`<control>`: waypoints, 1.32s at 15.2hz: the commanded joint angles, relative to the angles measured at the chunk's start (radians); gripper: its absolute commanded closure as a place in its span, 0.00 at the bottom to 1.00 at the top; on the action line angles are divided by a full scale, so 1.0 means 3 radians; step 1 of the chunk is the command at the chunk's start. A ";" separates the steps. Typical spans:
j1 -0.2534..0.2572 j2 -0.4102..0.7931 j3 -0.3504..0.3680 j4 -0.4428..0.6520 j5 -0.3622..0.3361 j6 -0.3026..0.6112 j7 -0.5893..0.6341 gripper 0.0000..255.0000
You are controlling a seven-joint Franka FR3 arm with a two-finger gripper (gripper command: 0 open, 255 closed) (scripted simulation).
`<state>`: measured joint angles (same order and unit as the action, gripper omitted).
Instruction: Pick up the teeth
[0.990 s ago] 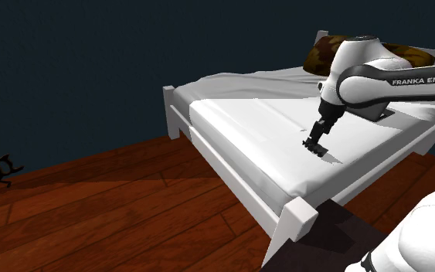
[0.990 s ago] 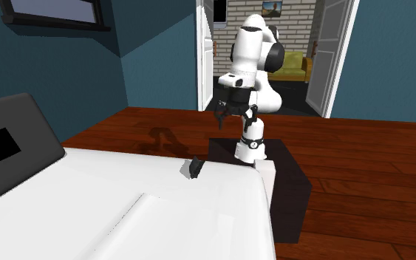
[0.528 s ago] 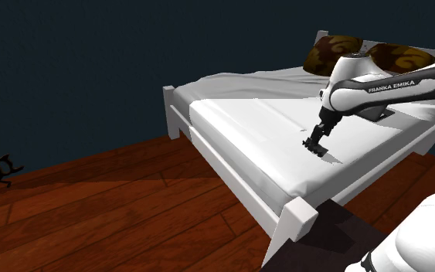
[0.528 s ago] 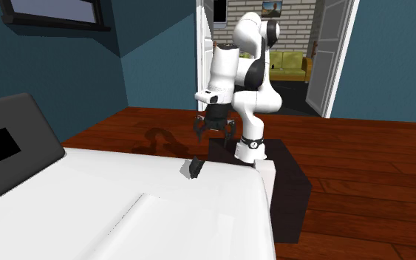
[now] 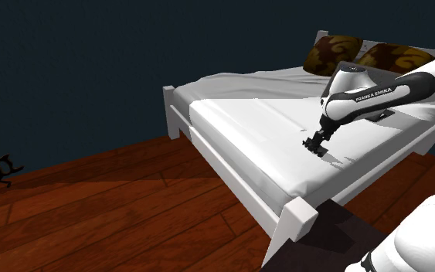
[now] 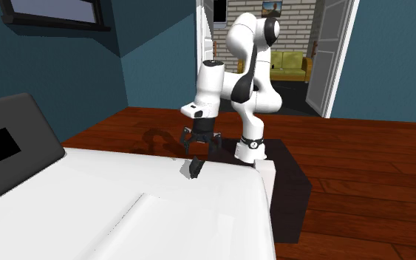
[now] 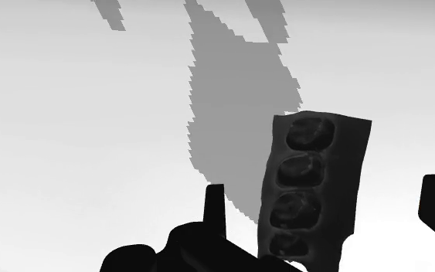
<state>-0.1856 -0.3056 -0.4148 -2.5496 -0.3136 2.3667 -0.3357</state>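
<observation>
Claw (image 6: 199, 142) is spread wide just above the teeth (image 6: 193, 169) (a dark little strip) lying on the white bed (image 6: 162, 221) near its corner, probably lined up to straddle them.

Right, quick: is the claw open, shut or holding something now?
Claw: open, fingers either side of the dark teeth strip, not touching it.

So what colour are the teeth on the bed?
The teeth are nearly black; the wrist view shows them best.
</observation>
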 commanded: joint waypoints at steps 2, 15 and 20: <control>0.0000 0.0108 -0.0032 -0.0055 0.0001 0.0165 -0.0004 0.00; 0.0001 0.0164 -0.0044 -0.0086 0.0002 0.0251 -0.0003 1.00; -0.0003 -0.0004 -0.0004 0.0017 0.0002 -0.0017 -0.0011 1.00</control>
<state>-0.1857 -0.2968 -0.4179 -2.5489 -0.3124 2.3762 -0.3385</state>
